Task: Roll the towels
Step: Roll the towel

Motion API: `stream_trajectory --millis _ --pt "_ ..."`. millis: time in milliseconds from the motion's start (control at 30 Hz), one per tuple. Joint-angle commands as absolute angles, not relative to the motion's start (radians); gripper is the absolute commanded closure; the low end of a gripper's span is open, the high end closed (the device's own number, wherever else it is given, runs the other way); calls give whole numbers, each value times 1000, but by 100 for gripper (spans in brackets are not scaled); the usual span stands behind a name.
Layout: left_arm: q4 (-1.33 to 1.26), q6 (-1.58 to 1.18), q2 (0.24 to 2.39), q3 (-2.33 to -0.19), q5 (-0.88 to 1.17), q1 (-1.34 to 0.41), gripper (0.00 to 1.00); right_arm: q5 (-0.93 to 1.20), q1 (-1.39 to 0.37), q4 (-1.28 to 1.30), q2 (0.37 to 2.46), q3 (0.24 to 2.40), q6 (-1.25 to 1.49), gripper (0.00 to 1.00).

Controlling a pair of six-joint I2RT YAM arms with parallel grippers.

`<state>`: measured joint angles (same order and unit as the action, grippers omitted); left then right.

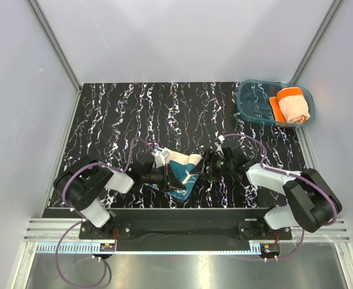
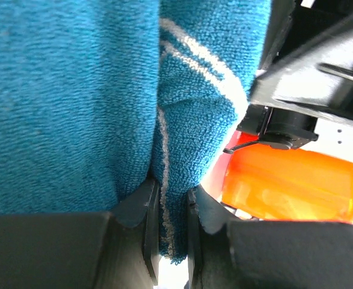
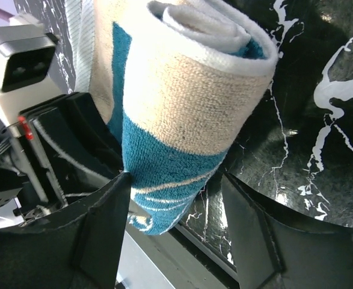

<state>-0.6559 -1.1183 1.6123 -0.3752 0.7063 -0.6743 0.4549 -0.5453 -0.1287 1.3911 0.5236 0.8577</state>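
Meeting over the teal towel (image 1: 187, 176), part-rolled and lying close to the middle of the table's (image 1: 122, 114) near edge, cream back facing outward on the roll and white line print showing on the teal side. Pinching a fold of that cloth with the left gripper (image 2: 171, 192), jaws drawn nearly together on it, teal pile bunching just past them and a narrow edge of cloth poking back between the fingers (image 2: 137, 211). Straddling the roll's open end with the right gripper (image 3: 176, 177), jaws standing wide rather than clamping: one finger touching the teal side of the roll, the other sitting just beside it, a sliver of black marbled surface showing between. Reaching in low across the surface from the near left and near right corners, fingertips facing each other with only the towel between. Finding the orange towel (image 1: 293, 105) rolled up and lying inside the translucent blue tray (image 1: 243, 102) at the far right corner, well apart from both grippers, leaning against the tray's right wall.
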Motion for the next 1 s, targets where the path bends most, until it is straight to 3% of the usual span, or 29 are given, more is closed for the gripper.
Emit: stream_trajectory --millis 0,67,133,333,500,533,700,800,967 --pt "-742 -1163 1649 -344 716 -653 96 446 -557 -153 1347 528 864 29" --pt "-778 -1172 1666 -333 726 -652 96 442 -561 -156 1344 528 864 22" --pt "-801 -1180 1677 -327 727 -650 96 433 -566 -167 1351 528 864 21" --pt "-793 -1180 1666 -328 719 -646 96 446 -592 -265 1456 525 877 27" --pt "-762 -1172 1663 -339 719 -640 97 462 -614 -411 1558 497 907 42" --pt "-756 -1170 1657 -339 716 -638 96 469 -618 -425 1574 495 913 54" --pt "-625 -1102 1621 -350 677 -638 95 482 -634 -440 1628 520 919 74" --pt "-443 -1010 1572 -377 617 -638 87 437 -638 -309 1623 567 899 80" --pt "-154 -847 1454 -451 460 -638 62 371 -650 -128 1600 632 864 86"
